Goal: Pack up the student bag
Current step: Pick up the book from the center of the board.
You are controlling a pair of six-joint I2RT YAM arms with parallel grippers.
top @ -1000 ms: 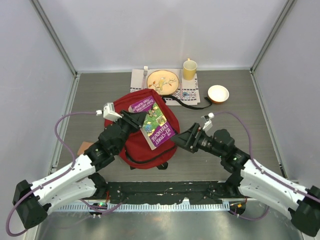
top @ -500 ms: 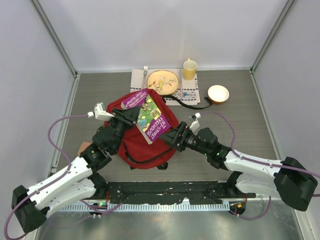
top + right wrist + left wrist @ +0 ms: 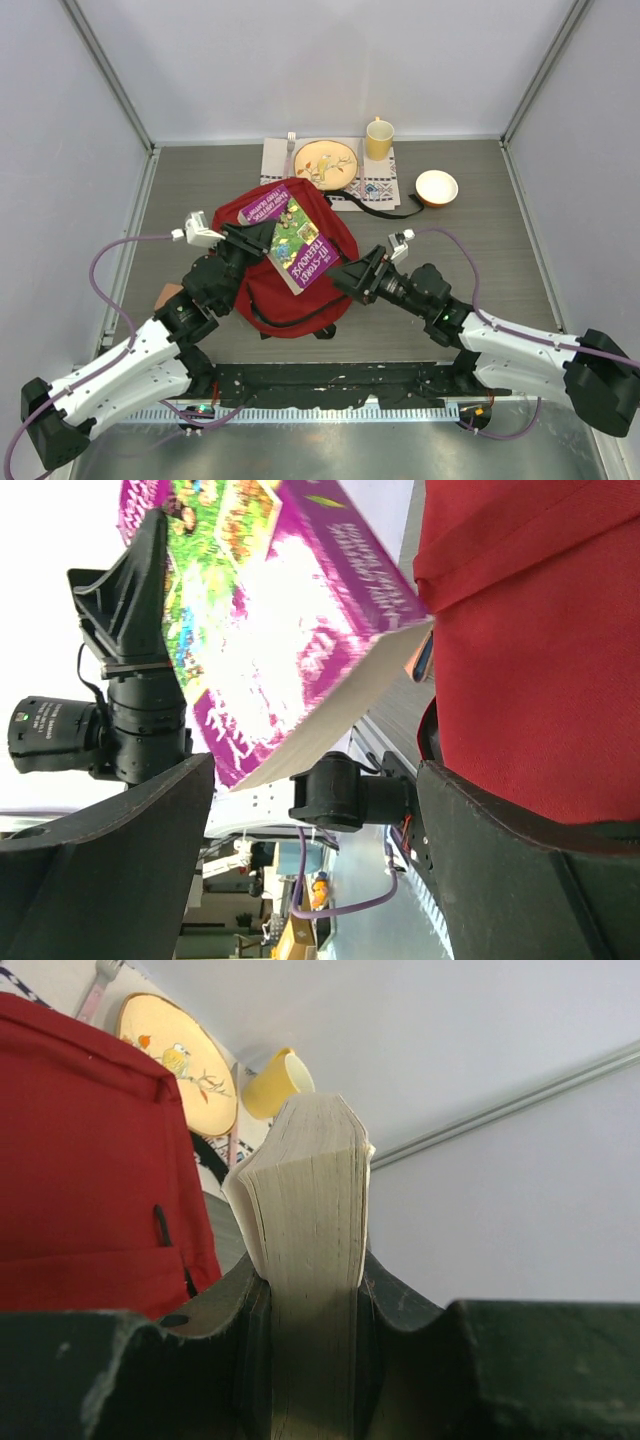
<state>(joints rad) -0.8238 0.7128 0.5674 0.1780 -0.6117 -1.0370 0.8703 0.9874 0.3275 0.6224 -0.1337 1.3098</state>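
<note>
– Red bag (image 3: 272, 302) lies mid table (image 3: 200, 180). Left gripper (image 3: 258, 236) pinches book (image 3: 300, 243) by one edge, tilted over it.
– Right gripper (image 3: 346, 275) spread, beside bag's right edge. I'd hook the opening wide first, then feed book in corner-down.

The student bag (image 3: 300, 305) is red with black zippers. Over the bag, the book (image 3: 300, 240) shows a purple cover with a green illustrated panel and white lettering. Beyond the bag are a cream plate (image 3: 326, 163) painted with a bird, a yellow mug (image 3: 379, 139) and an orange-and-white bowl (image 3: 436, 187).
</note>
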